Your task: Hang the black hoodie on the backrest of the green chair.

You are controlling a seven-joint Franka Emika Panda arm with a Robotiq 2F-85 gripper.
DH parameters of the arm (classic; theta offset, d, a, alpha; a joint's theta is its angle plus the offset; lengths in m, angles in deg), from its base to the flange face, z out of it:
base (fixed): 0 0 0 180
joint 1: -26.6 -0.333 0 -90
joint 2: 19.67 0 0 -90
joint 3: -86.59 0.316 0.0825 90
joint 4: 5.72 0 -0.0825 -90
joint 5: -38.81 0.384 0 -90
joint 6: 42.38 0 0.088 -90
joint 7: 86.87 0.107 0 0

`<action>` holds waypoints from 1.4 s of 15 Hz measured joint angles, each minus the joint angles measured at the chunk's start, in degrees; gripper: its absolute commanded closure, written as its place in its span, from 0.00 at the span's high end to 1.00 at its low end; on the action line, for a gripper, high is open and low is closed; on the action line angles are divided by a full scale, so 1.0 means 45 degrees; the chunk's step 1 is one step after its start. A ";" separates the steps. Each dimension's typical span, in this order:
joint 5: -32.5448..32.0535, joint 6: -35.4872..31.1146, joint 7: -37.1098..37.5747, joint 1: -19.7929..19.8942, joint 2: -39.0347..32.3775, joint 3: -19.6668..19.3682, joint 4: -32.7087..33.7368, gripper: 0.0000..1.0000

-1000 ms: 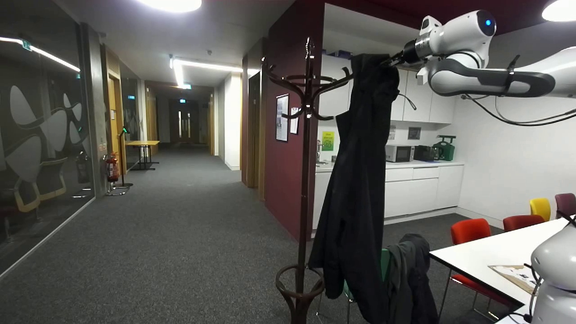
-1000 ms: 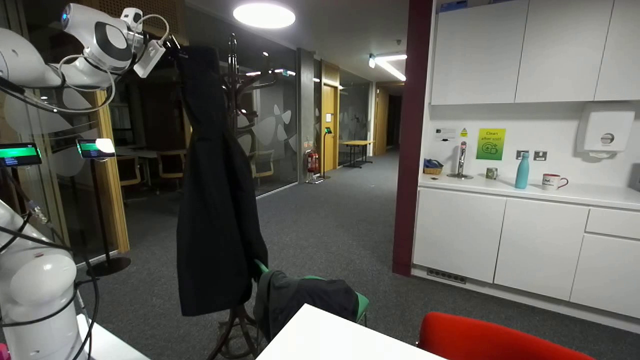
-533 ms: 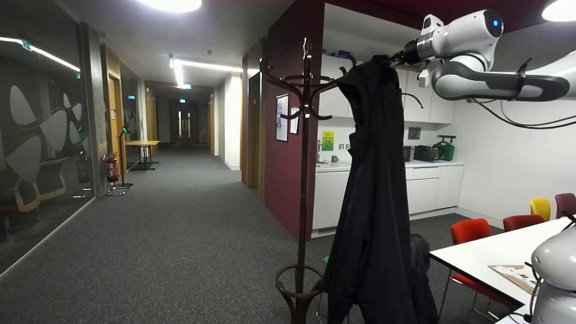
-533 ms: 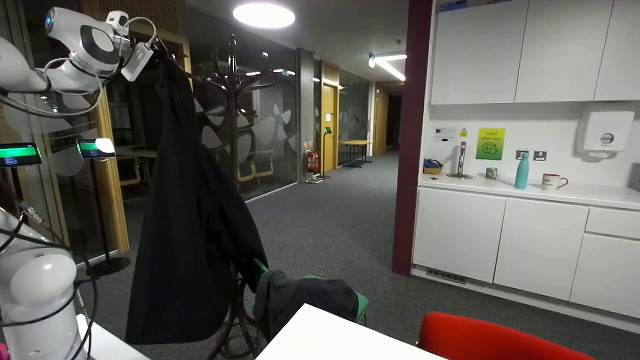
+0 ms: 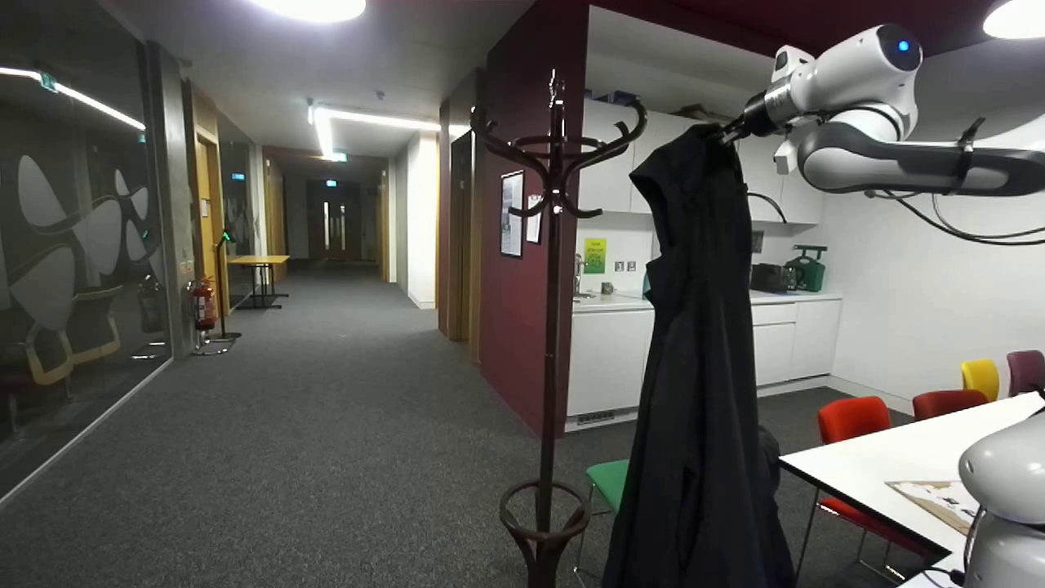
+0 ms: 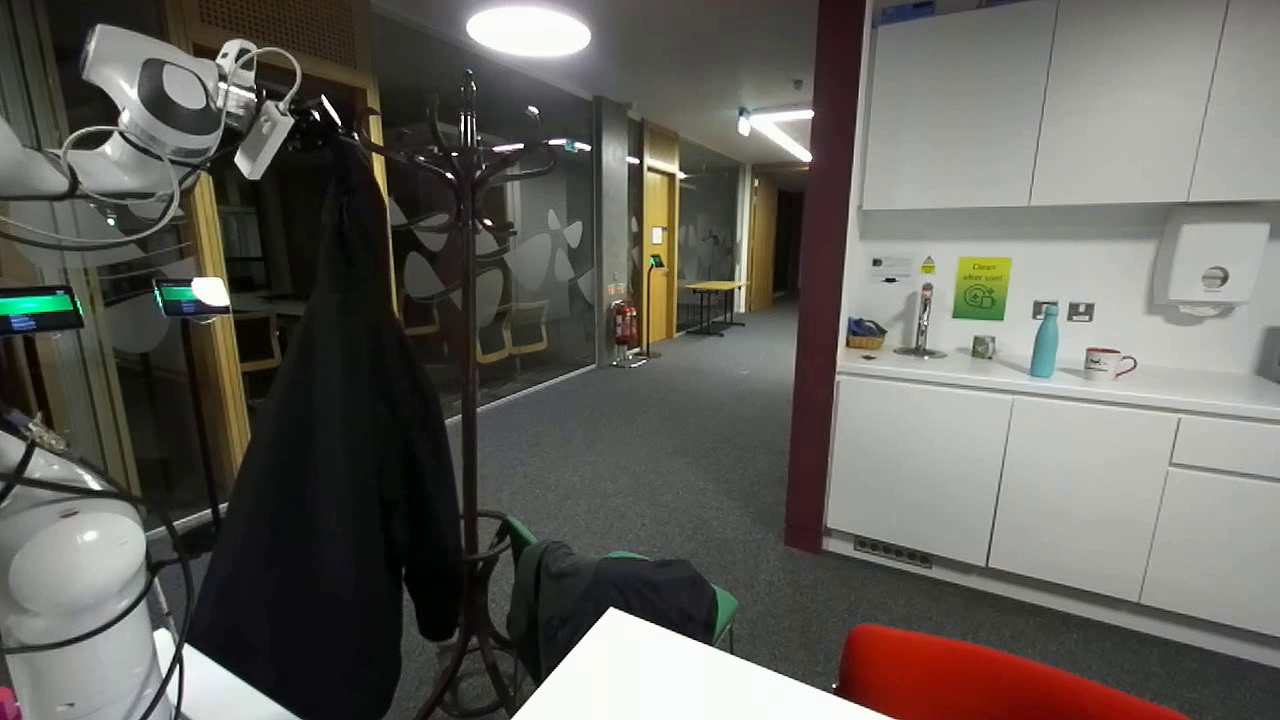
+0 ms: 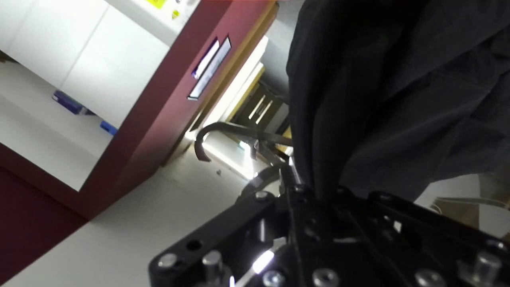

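The claw (image 5: pixel 725 136) is clamped on the limp black fabric hoodie (image 6: pixel 330 450) by its top, at 10 o'clock of the bright green chair (image 6: pixel 725 611) in an exterior view. Swing clear of the dark curved-hook coat stand (image 6: pixel 468 190); drape deep before release.

In an exterior view, black hoodie (image 5: pixel 702 359) cropped below, green chair (image 5: pixel 609 479) partly hidden behind it

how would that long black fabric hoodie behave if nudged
The long black fabric hoodie would probably flop rather than resist, given its limp folds. It may swing too, since the black two-fingered pincer seems to grip only its upper end.
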 measured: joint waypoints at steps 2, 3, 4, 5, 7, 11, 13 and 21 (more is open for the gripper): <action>-0.0040 0.1320 0.0398 0.0475 0.0391 0.0152 -0.0299 0.01; -0.0064 0.2016 0.0557 0.0651 0.0582 0.0168 -0.0465 0.01; -0.0088 0.2704 0.0695 0.0798 0.0746 0.0158 -0.0642 0.01; -0.0120 0.3331 0.0817 0.0916 0.0911 0.0117 -0.0818 0.01; -0.0261 0.4393 0.1095 0.1077 0.1213 -0.0083 -0.1226 0.01; -0.0735 0.4758 0.1291 0.1254 0.1530 -0.1000 -0.2327 0.01; -0.0941 0.4711 0.1291 0.1273 0.1532 -0.1634 -0.2883 0.01; -0.0992 0.4338 0.1230 0.1245 0.1320 -0.3189 -0.4273 0.04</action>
